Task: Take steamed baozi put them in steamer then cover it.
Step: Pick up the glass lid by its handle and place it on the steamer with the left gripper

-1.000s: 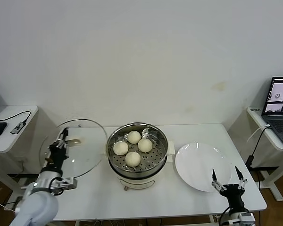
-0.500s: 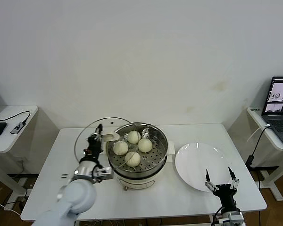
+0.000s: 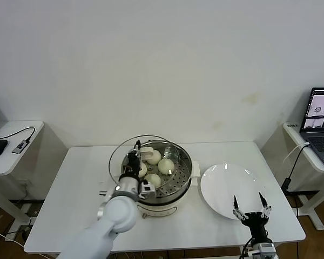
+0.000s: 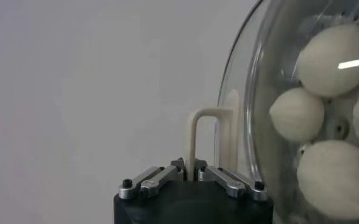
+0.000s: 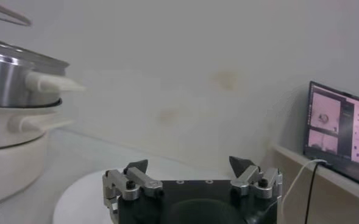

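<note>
Even, bright, diffuse indoor light, soft shadow cast under the steamer (image 3: 164, 178) on the table (image 3: 70, 205), a bright glare streak seen on the cover (image 4: 350, 63) above the baozi, the left arm (image 3: 105, 226) blurred beside the steamer, the laptop screen (image 5: 341, 131) softly defocused.

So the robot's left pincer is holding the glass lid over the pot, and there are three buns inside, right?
Not quite: there are four buns in the steamer, not three, as the head view shows. The rest is right: the left pincer holds the glass lid by its handle over the pot.
</note>
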